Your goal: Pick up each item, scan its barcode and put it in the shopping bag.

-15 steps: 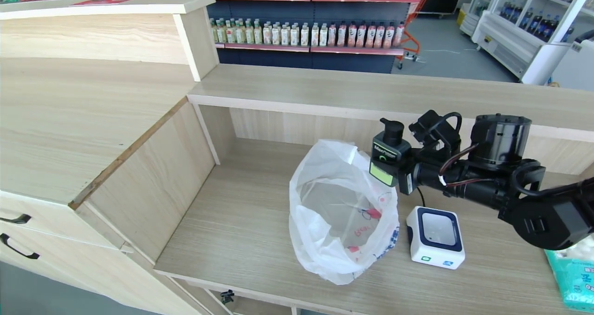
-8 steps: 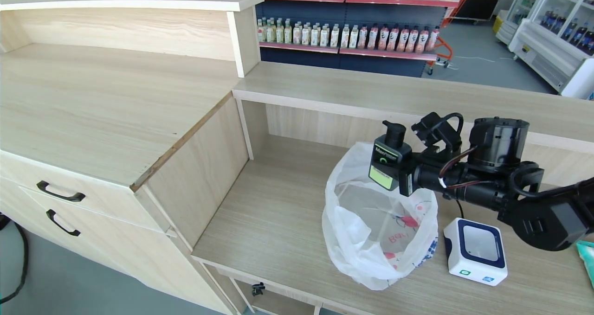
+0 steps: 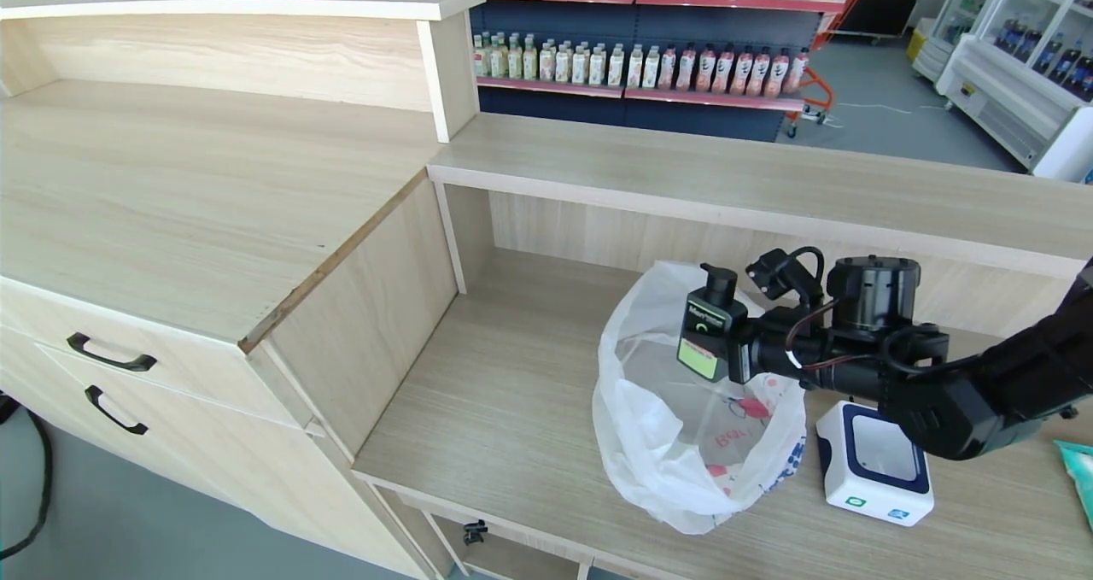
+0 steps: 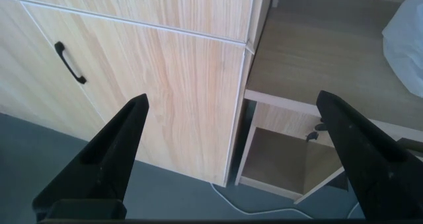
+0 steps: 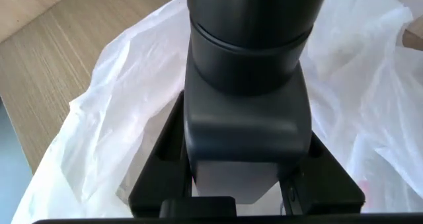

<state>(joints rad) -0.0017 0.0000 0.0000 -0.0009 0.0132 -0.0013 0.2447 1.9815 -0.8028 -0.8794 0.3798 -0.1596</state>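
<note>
Starting at the left, found the left tool (image 4: 231,97) spread wide and empty, hanging beside the pale wooden drawer fronts (image 4: 165,85) below the light wood-grain bench (image 3: 495,418). Further right, saw the thin white plastic shopping bag (image 3: 675,452) standing open on the bench, soft and liable to slump if nudged. Held upright over its mouth: the dark squarish pump bottle with a green label (image 3: 711,341), clamped across its body by the right tool (image 3: 739,351). Judged the bottle rigid, smooth-sided and probably fairly heavy with liquid, so likely to slip in a loose grip; best taken across the flat sides of the body, as here, never by the pump head. Just beside the bag, further right, noted the white box scanner with a dark blue window frame (image 3: 875,465), and at the far edge a teal packet (image 3: 1078,473). Against half a second earlier, found bottle and right tool lower and nearer the bag mouth; bag and scanner unmoved.
</note>
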